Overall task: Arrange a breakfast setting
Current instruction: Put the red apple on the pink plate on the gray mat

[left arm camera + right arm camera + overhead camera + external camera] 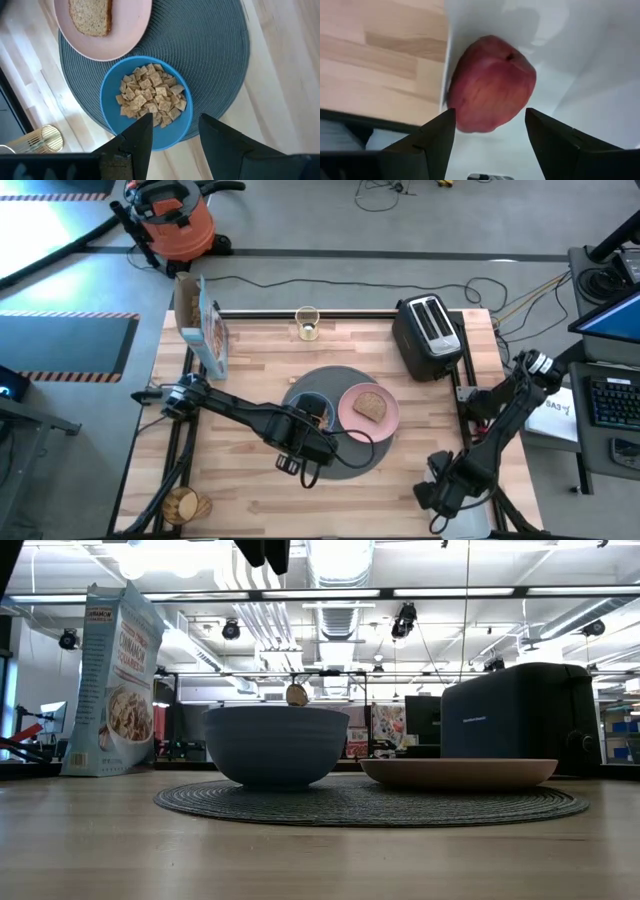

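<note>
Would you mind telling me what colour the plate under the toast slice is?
Pink. The plate shows best in the left wrist view, with the toast slice on it.

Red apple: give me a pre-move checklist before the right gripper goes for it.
1. Red apple lined up between the right gripper's fingers: ok.
2. Fingers spread wider than the apple: not ok, only part open with too small a gap.
3. Apple resting on the white tray, not yet lifted: ok.
4. Free spot on the round mat for the apple: cannot tell; pink plate with toast slice and blue bowl take much of it.
5. Left gripper out of the way: ok, it hovers open above the bowl.
</note>
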{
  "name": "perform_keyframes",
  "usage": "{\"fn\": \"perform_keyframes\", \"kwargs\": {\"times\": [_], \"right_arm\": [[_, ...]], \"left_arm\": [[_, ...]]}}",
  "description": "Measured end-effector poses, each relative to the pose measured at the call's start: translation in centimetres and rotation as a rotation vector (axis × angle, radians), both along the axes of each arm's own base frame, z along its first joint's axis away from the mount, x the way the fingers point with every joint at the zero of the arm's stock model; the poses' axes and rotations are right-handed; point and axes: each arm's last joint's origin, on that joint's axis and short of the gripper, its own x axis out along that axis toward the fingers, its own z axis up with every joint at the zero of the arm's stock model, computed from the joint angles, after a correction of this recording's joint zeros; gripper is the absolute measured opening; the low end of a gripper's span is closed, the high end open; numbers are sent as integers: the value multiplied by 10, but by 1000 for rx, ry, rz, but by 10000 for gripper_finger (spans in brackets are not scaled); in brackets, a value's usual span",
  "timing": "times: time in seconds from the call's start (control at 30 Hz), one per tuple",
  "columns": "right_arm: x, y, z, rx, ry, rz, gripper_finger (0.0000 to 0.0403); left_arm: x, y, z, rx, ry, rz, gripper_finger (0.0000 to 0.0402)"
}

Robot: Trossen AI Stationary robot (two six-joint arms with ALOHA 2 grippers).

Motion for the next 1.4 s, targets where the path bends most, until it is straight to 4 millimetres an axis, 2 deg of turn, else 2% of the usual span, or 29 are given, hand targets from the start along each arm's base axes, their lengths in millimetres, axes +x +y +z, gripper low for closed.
{"fn": "perform_keyframes", "kwargs": {"times": [0.33,0.83,1.4], "right_arm": [[1,9,-15,-31,37,1,231],[-3,2,-21,-129,19,38,231],[-3,3,-20,-108,17,49,237]], "left_arm": [[-1,0,1,5,7,-13,142],[-1,0,0,5,7,-13,142],[-1,1,1,5,6,-12,142]]}}
